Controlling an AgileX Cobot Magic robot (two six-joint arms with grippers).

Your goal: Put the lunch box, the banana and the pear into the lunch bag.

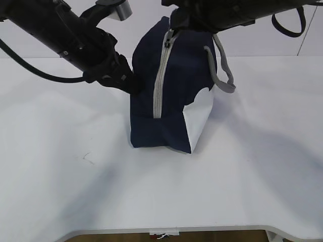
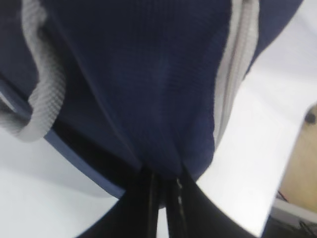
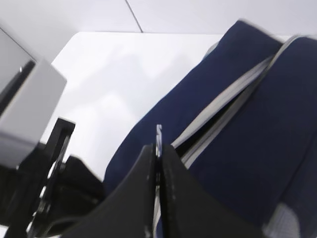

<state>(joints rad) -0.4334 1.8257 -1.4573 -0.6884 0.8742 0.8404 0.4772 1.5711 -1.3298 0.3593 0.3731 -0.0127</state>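
Navy lunch bag (image 1: 174, 96) between 2 clamped tools

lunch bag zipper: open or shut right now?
Mostly shut. In the exterior view the grey zipper strip on the lunch bag runs closed down the front; the right wrist view shows a small gap near the top.

Two black arms (image 1: 75, 35) with looping black cables (image 1: 30, 68).

Large boxy navy-blue fabric lunch bag (image 1: 176, 85) with grey zipper strip (image 1: 160, 75) up its near face, grey webbing handle (image 1: 222, 70) and white lower side panel (image 1: 198, 118); standing upright mid-table, fabric pinched on left side.
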